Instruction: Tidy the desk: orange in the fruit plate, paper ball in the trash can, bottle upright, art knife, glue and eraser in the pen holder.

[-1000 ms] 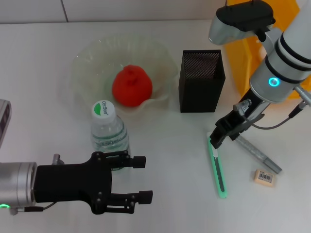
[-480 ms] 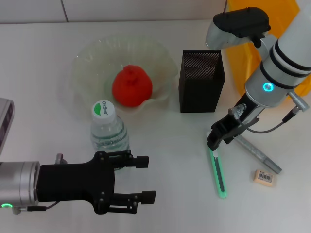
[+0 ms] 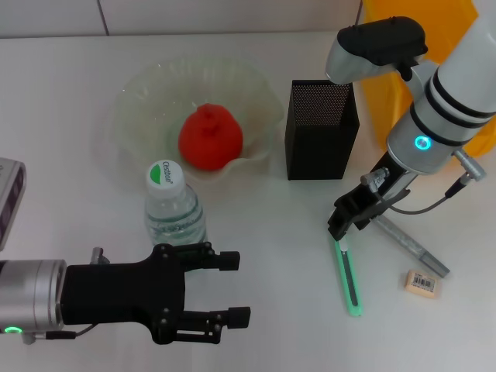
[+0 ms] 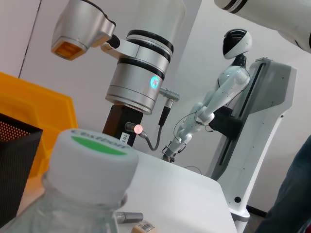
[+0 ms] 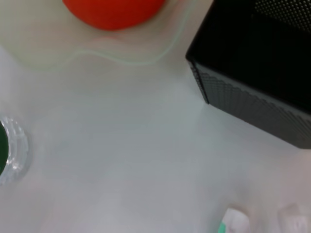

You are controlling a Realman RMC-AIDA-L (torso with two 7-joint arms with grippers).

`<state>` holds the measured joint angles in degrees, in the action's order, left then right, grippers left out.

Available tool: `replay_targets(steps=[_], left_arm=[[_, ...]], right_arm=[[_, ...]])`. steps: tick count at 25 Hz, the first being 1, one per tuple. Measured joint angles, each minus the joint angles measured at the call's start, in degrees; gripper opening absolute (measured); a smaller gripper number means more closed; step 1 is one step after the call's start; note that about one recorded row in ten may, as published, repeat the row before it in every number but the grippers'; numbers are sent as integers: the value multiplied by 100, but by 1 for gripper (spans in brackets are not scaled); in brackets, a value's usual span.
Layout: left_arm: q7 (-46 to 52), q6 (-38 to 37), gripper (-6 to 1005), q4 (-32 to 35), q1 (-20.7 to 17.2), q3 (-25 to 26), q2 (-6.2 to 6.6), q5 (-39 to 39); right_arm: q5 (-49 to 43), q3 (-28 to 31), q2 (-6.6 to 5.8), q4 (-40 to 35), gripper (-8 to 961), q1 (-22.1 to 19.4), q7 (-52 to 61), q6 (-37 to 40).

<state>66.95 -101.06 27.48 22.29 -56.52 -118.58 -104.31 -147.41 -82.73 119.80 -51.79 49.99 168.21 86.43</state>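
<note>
The orange [image 3: 210, 138] lies in the fruit plate [image 3: 136, 93]. In front of the plate the bottle [image 3: 173, 209] stands upright, its cap [image 4: 92, 155] large in the left wrist view. My left gripper [image 3: 236, 288] is open just in front of the bottle, with nothing between its fingers. The pen holder [image 3: 322, 128] stands beside the yellow trash can [image 3: 387, 93]. My right gripper [image 3: 343, 223] hangs right over the white end of the art knife. The grey tube [image 3: 415, 248] and the eraser [image 3: 422, 283] lie to its right. The paper ball is out of view.
In the right wrist view the orange [image 5: 114, 7], the plate's rim [image 5: 73, 48] and the pen holder [image 5: 252, 73] lie beyond bare table. A grey device [image 3: 8, 194] sits at the table's left edge.
My right gripper has shifted a little left and closer to the art knife's white end. My left gripper has crept slightly to the right beside the bottle.
</note>
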Motion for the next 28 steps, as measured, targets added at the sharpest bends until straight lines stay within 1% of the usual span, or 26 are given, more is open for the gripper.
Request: replay_targets(steps=[8, 11, 28], left_arm=[[-7, 1, 800, -12, -20, 0, -7, -2], [-68, 1, 800, -173, 5, 0, -2, -1], [-154, 142, 799, -232, 21, -27, -7, -2]], right_arm=[[159, -247, -10, 118, 369, 74, -39, -122], [160, -274, -9, 136, 355, 92, -38, -135], [161, -289, 0, 200, 348, 131, -42, -162]])
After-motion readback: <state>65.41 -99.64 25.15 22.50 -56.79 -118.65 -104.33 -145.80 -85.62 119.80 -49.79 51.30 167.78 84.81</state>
